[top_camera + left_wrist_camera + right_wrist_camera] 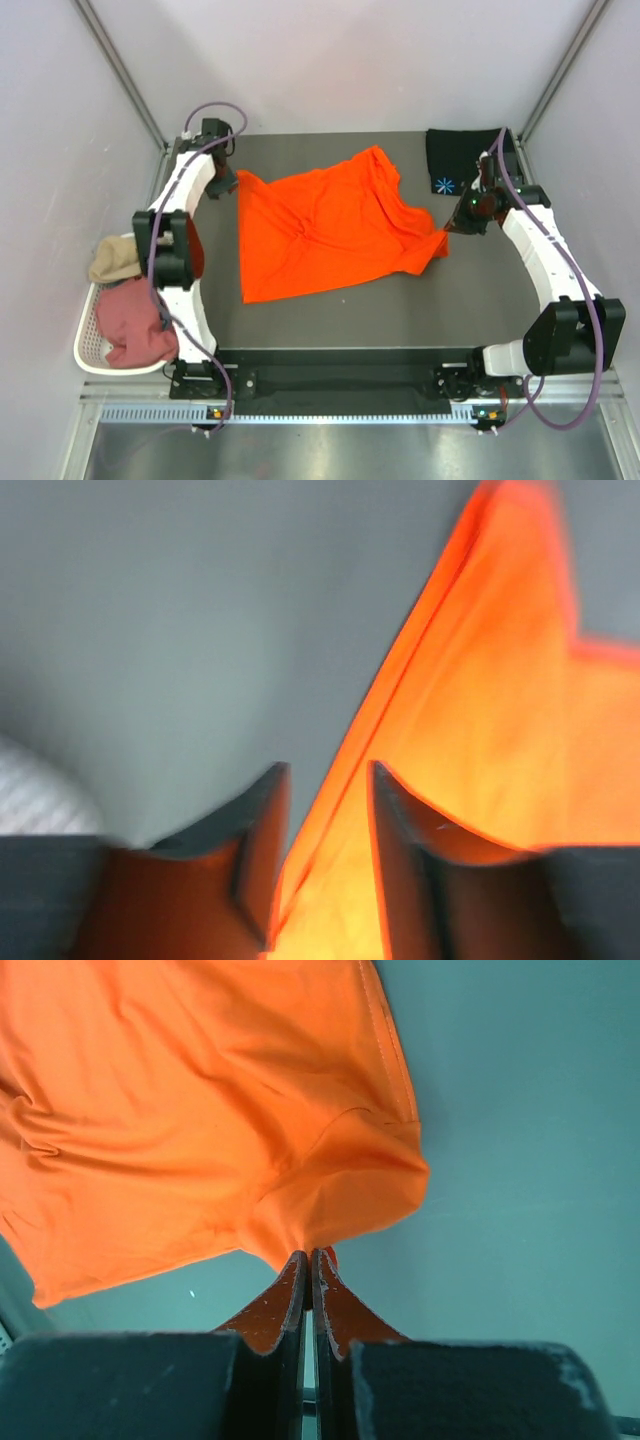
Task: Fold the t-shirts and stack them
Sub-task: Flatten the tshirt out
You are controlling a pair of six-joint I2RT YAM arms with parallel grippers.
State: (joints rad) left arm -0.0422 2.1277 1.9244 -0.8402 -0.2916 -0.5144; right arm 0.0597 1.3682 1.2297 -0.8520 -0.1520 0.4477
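Note:
The bright orange t-shirt (pixel 330 225) lies spread and wrinkled across the dark table (pixel 400 310). My left gripper (pixel 222 186) sits at its back left corner. In the left wrist view its jaws (pixel 328 770) stand open, with the hem of the orange cloth (pixel 500 710) running between the fingers. My right gripper (pixel 447 232) is shut on a pinch of the shirt's right edge. The right wrist view shows the fingertips (pixel 308 1254) closed on a bunched fold of orange fabric (pixel 200 1090). A folded black t-shirt (pixel 458 155) with a light-blue starburst (pixel 443 184) lies at the back right.
A white slotted basket (pixel 85 345) stands off the table's left edge, holding a tan shirt (pixel 115 260) and a dusty pink shirt (pixel 135 328). Pale walls close in the left, right and back sides. The arm bases sit along the near edge.

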